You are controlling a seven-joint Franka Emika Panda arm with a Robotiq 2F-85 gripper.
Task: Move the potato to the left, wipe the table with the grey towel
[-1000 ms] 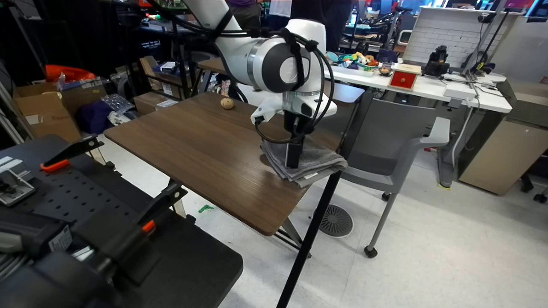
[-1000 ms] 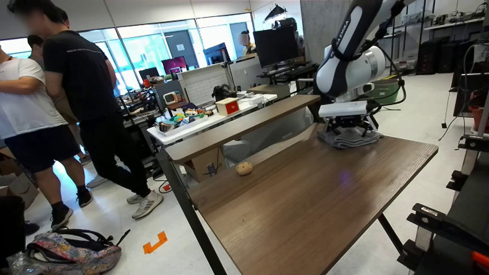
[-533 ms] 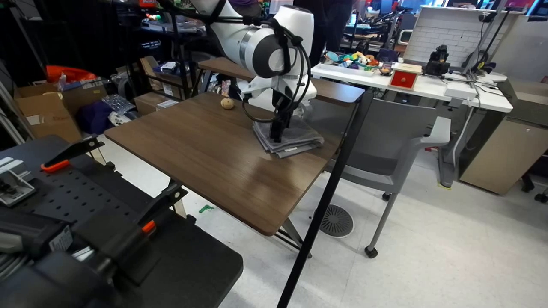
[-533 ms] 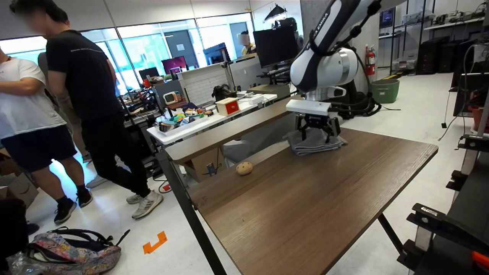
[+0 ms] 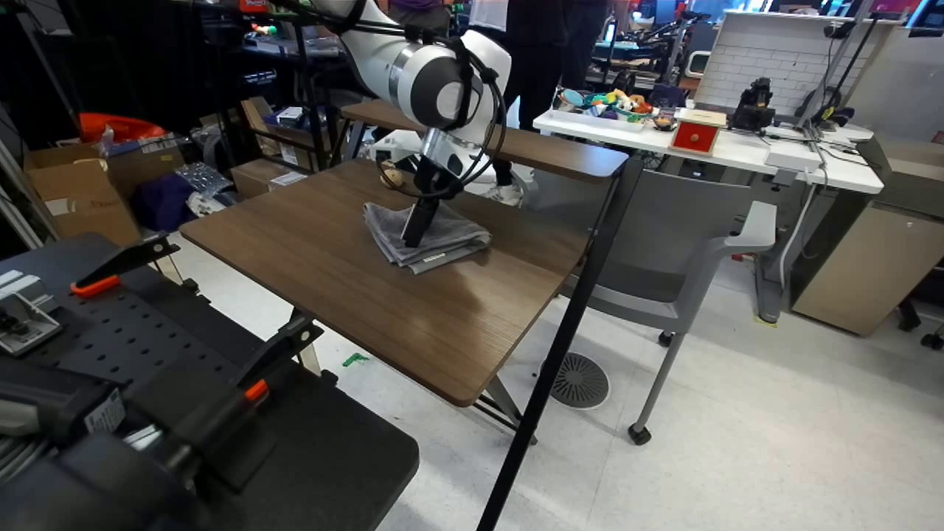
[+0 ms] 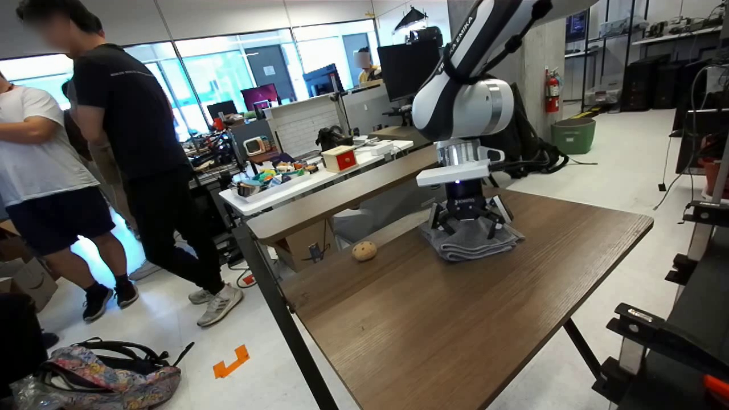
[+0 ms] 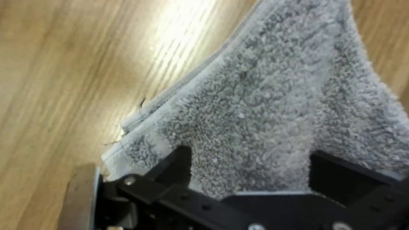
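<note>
Exterior views, arm (image 6: 464, 107) lettered EMIKA, fingers (image 5: 418, 224) spread wide on grey towel (image 5: 456, 234), white tag (image 5: 434, 258) unreadable

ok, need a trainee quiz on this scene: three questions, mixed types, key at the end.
1. True or false: in the wrist view, the jaws of the gripper stand apart, with part of the grey towel showing between them.
2. Where is the potato?
A) On top of the grey towel
B) On the table, apart from the grey towel
C) In the gripper
3. Fill in the colour: the red-fronted box sits on the ____ desk.

Key: 1. True; 2. B; 3. white
</note>
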